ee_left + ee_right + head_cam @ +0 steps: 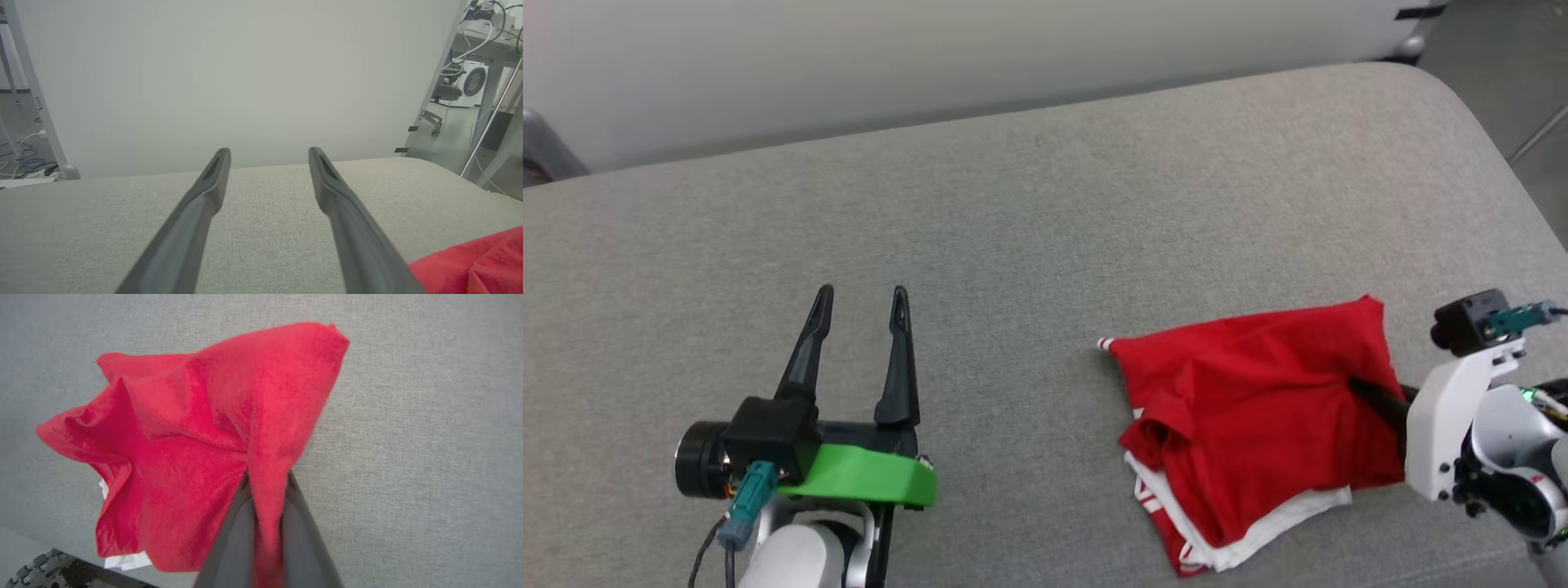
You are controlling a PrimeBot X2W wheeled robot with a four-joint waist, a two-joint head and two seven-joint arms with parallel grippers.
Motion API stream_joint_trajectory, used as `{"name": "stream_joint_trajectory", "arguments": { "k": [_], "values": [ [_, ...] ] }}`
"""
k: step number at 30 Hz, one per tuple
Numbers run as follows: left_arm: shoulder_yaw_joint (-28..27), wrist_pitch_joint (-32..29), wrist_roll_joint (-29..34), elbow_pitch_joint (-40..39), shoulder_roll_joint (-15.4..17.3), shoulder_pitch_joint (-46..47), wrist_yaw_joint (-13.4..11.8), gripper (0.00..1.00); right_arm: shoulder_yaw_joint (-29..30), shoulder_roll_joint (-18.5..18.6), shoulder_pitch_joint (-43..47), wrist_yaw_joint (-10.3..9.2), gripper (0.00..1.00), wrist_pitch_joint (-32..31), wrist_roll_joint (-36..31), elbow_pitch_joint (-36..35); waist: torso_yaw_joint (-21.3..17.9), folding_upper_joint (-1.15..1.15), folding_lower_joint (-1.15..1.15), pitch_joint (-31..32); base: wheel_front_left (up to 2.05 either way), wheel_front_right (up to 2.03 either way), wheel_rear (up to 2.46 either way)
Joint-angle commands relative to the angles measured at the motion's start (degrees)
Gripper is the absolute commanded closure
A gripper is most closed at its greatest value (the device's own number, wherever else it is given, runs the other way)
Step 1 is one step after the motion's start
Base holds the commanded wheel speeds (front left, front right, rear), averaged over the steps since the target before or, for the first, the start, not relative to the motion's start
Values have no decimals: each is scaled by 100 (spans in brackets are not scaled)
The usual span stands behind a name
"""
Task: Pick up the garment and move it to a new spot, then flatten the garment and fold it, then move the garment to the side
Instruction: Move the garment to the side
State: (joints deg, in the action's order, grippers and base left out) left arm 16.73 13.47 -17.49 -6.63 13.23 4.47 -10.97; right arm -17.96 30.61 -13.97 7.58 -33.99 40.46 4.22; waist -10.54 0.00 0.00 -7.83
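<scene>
- Grey fabric-covered surface (1029, 229): broad and padded, rounded at the far right corner. Carries the garment on its right part, with bare weave everywhere else.
- Pale plain wall (229, 73): stands just behind the far edge of the surface, seen over it in the left wrist view.
- Garment (1258, 392): lies on the right side of the surface, near the front edge and well apart from the left gripper. Bright red, loosely bunched rather than flat, with soft creases running across the top layer. White cloth peeks out along the near edge under the red. Red-and-white striped trim shows at the far left tip and along the near left edge. In the right wrist view (196, 457), rises in a tented ridge that narrows down to the pinch; also just enters the left wrist view as a red corner (478, 269) at lower right.
- Right gripper (1368, 394): reaches in from the right, closed tight on a fold of the garment's right edge. Red cloth squeezed between the two dark fingers (267, 475), fingertips partly buried in fabric.
- Left gripper (863, 292): over bare surface at lower left, fingers spread apart and holding nothing, pointing toward the wall (269, 152). Contact with the surface: none.
- Washing machine (474, 81): small and distant, past the right end of the wall.
</scene>
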Motion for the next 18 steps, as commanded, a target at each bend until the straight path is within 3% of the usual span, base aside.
{"name": "stream_joint_trajectory", "arguments": {
  "k": [1, 18],
  "values": [
    [35, -36, 86, -70, 68, 164, 23, 0, -1, 76, -232, -9, 100, 61, -46, 81, -533, 0, 0, -611, 0, 0, 0],
    [482, -686, 721, -865, 348, 1581, 316, 0, 547, 990, -2125, -9, 100, 909, -321, 2147, -1006, 0, 0, -2274, 0, 0, 0]
  ]
}}
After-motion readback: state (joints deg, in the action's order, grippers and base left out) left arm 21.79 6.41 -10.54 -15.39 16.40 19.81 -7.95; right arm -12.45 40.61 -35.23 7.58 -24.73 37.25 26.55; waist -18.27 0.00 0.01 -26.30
